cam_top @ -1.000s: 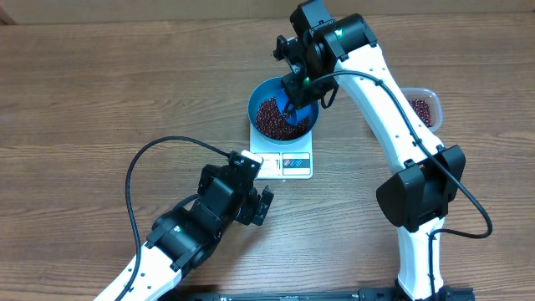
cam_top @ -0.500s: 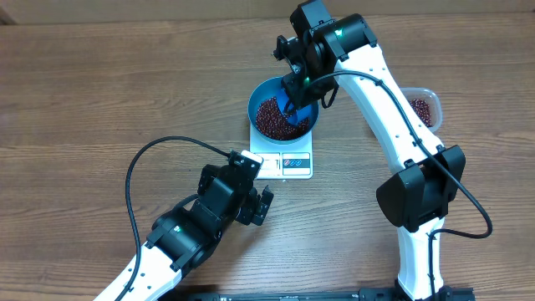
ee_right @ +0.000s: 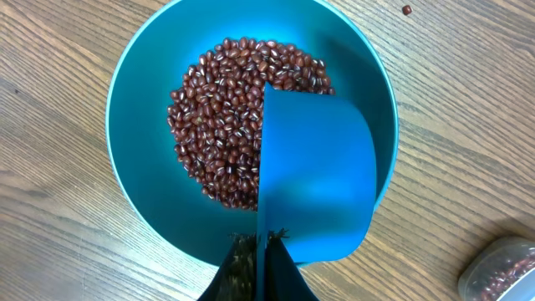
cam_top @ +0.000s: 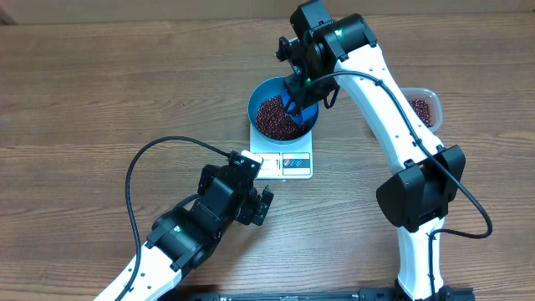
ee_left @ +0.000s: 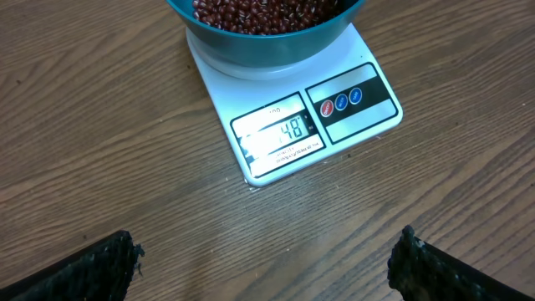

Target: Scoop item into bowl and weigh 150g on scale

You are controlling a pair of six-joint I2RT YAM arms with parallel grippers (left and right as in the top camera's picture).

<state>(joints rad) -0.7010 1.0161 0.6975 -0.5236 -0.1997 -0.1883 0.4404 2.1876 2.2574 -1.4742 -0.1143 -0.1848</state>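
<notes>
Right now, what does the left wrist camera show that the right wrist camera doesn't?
Only the left wrist view: the scale with its display and buttons, and the left gripper, open and empty, above the table in front of it. Only the right wrist view: the blue scoop held in the shut right gripper over the bowl, one stray bean on the table, and a corner of the clear tub. Both: the bowl with the beans heaped in it.

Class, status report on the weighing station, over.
Left claw open, empty, facing white square scale. Right claw shut on blue plastic scoop over round blue bowl of red-brown beans on scale. Nothing blocking.
</notes>
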